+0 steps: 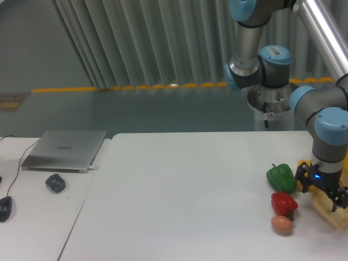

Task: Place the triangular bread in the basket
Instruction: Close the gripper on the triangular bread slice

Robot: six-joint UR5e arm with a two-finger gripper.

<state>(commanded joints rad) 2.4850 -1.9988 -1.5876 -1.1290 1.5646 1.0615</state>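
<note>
Showing a white surface (190, 190) seen from a fixed camera, with 1 robot arm (326, 117) reaching down at the far right edge of the view. The gripper (323, 191) hangs low over the surface, its dark body lit by a small blue light, and its 2 black fingers (338, 197) spread apart, so the jaws look open, though the picture is too soft here to be sure. Just beneath and to the right of the gripper lies the triangular bread (333, 211), a pale tan wedge with a golden crust, flat on the surface and partly cut off by the picture's right edge. Whether the fingers touch the bread cannot be told. The basket does not show clearly in this view.

Left of the gripper sits a green bell pepper (281, 178). A sliver of a yellow bell pepper (302, 164) peeks out behind the gripper. In front of the green one is a red bell pepper (284, 203), and just in front of that a small brown egg (281, 224), touching or nearly touching it.

Far to the left, on a separate surface, lie a closed silver laptop (65, 149) and a dark computer mouse (55, 182). Behind everything runs a grey corrugated wall (147, 43)
</note>
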